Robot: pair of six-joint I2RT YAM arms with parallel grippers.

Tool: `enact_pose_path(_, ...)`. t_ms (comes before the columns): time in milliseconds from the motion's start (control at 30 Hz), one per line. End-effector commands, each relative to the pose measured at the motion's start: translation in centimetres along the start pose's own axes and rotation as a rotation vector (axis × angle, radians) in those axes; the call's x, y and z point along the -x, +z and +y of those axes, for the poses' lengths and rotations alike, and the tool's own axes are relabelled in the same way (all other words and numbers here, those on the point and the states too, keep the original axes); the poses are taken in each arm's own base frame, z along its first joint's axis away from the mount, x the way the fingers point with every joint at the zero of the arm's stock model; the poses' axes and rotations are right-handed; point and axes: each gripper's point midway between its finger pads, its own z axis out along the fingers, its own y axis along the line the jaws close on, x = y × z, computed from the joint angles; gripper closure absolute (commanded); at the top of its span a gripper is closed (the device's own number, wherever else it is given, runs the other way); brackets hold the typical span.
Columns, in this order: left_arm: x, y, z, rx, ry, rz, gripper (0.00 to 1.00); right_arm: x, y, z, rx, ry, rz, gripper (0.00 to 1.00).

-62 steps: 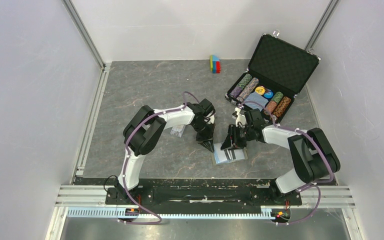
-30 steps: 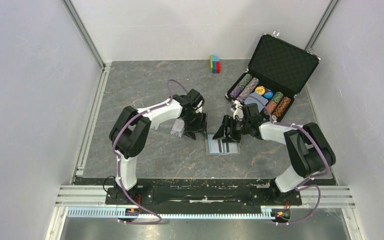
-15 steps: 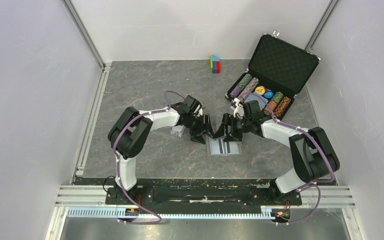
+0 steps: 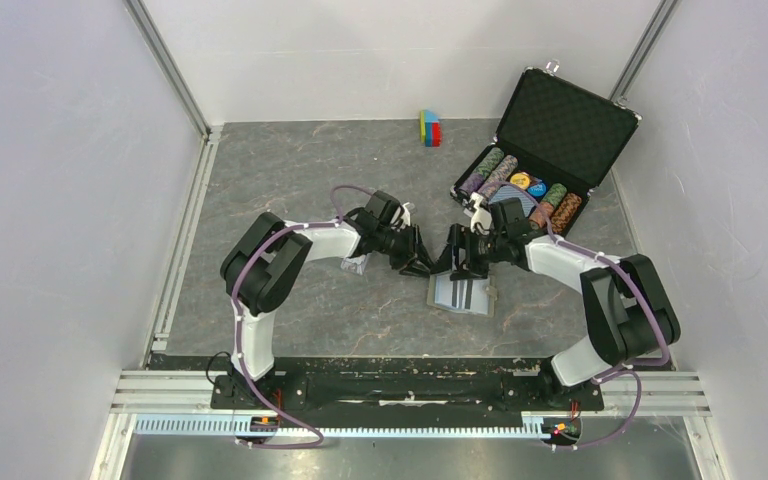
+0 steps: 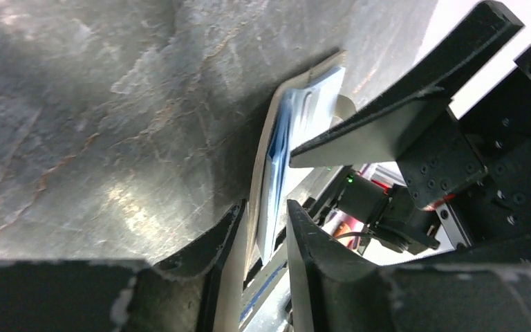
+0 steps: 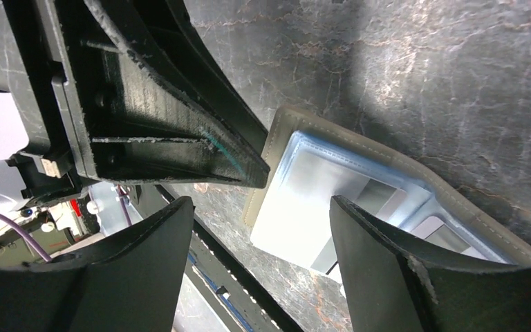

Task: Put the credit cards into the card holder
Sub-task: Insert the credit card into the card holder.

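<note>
Top external: fixed, mounted high behind the 2 arm bases, faced down and forward over the whole table (image 4: 290, 180); farthest of the 3.
Left wrist: very near, low over the surface, apparently met the card holder (image 5: 304, 111) almost edge-on.
Right wrist: near, looked steeply down onto its open face.
Shared by all 3: the card holder and the table around it.

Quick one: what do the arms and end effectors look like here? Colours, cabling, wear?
The left arm and right arm match: white link shells and bulky black joint housings. A purple cable loops along each. The left end effector and right end effector are black, each with two wedge-shaped fingers scuffed pale along the edges.
</note>
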Motion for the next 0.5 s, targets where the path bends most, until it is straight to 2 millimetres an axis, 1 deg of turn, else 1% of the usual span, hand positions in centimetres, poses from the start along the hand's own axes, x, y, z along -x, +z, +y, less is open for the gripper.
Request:
enact_pose_path(0,0.4,-0.1,-3.2,-0.136,0.025,0.007,0.68,3.0,-1.4,1.6,0.046,-0.077,-0.084,0.25)
enact_pose_path(167,-0.4,1.2,-3.0,-0.126,0.045,0.054,0.68,4.0,-2.3,1.3,0.03,-0.095,-0.114,0.25)
enact_pose_path(233,-0.5,1.4,-3.2,-0.126,0.056,0.066,0.69,4.2,-2.7,1.1,0.02,-0.106,-0.123,0.25)
enact_pose_path(333,-0.7,1.7,-2.9,-0.096,0.076,0.085,0.78,4.6,-3.1,0.8,-0.006,-0.132,-0.124,0.25)
enact_pose_path(400,-0.8,1.7,-2.6,-0.065,0.088,0.095,0.87,4.8,-3.3,0.7,-0.024,-0.16,-0.12,0.25)
enact_pose_path(433,-0.9,1.5,-2.5,-0.056,0.096,0.099,0.94,4.9,-3.4,0.7,-0.028,-0.176,-0.117,0.24)
enact_pose_path(467,-0.9,1.4,-2.5,-0.048,0.102,0.102,0.97,5.0,-3.4,0.7,-0.032,-0.189,-0.114,0.24)
